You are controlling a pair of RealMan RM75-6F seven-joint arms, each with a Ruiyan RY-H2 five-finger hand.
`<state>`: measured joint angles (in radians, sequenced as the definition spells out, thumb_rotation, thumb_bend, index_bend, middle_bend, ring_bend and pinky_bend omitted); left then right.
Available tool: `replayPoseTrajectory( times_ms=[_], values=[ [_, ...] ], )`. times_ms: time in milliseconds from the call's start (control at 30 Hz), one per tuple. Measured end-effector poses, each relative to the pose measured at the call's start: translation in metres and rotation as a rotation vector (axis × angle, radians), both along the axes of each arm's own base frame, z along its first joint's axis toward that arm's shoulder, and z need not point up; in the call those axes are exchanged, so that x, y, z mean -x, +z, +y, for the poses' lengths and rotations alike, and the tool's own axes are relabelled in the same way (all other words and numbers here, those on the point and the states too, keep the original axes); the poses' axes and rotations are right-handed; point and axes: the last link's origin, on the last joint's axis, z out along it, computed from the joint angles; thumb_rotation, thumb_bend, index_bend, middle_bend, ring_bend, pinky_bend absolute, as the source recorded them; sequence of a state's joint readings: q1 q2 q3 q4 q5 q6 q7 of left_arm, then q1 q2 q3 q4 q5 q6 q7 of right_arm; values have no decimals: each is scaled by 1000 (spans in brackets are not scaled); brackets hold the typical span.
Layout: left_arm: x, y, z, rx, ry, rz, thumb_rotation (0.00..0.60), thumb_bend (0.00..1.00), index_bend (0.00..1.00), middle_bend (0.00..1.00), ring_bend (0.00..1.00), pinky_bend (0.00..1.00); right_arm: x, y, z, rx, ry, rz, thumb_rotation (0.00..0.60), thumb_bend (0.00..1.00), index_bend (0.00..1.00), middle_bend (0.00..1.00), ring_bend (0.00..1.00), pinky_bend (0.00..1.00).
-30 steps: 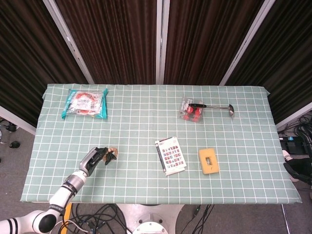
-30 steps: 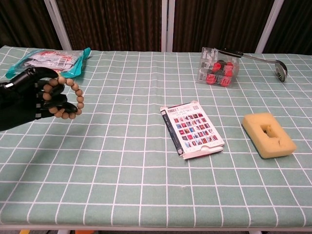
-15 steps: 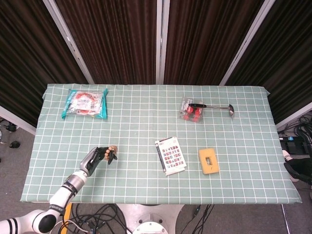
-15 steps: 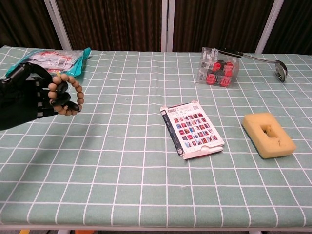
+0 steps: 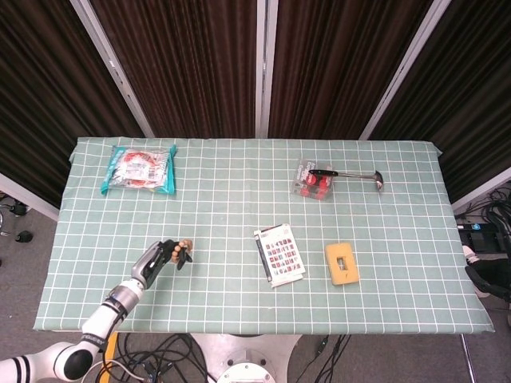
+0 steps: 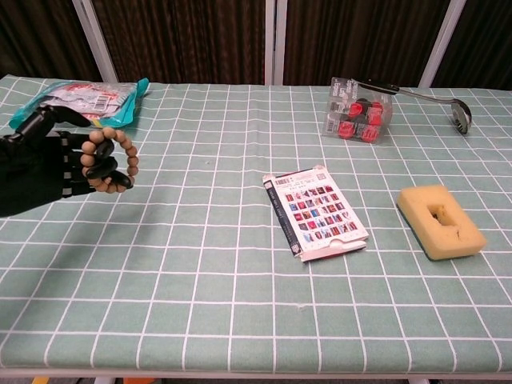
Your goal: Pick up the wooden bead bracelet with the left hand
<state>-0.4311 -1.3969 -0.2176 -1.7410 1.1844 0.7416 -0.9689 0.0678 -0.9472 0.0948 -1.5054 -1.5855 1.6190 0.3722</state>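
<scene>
The wooden bead bracelet [image 6: 122,158] is a ring of round tan beads at the left of the table. My black left hand [image 6: 56,161] grips it, fingers curled through the loop, above the green checked cloth. In the head view the same left hand [image 5: 164,257] sits near the table's front left, with the bracelet [image 5: 183,243] showing as a few tan beads at its fingertips. My right hand is in neither view.
A booklet [image 6: 318,212] lies at mid-table and a yellow sponge [image 6: 441,221] to its right. A clear box of red items [image 6: 355,118] and a metal ladle [image 6: 432,98] are at the back right. A teal snack bag [image 6: 84,98] lies behind my left hand.
My left hand has eased slightly on the bracelet and stayed in place; the loop hangs about as open as a second ago.
</scene>
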Motion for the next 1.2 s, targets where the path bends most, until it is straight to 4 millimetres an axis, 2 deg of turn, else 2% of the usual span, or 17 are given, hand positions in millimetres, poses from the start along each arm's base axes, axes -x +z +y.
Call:
replayPoseTrajectory(
  times_ms=[500,600,700,767,1067,1200],
  values=[
    [3,-2,0,5,10,13,196,567,662,754,437,120,0,-1,-1,-1,-6,2,600,102,0,19,0,0],
    [3,-2,0,5,10,17,248,567,662,754,437,120,0,-1,-1,1,-5,3,600,102,0,19,0,0],
    [3,-2,0,5,8,20,378,569,662,755,437,120,0,-1,-1,0,-6,3,600,101,0,19,0,0],
    [4,-2,0,5,10,20,408,570,662,755,437,120,0,-1,-1,0,-5,3,600,102,0,19,0,0],
    [3,-2,0,4,15,18,411,578,662,754,437,120,-1,0,0,3,-4,2,600,102,0,19,0,0],
    [3,-1,-1,4,12,16,389,587,661,749,437,120,-1,0,0,4,-2,4,600,102,0,19,0,0]
  ],
)
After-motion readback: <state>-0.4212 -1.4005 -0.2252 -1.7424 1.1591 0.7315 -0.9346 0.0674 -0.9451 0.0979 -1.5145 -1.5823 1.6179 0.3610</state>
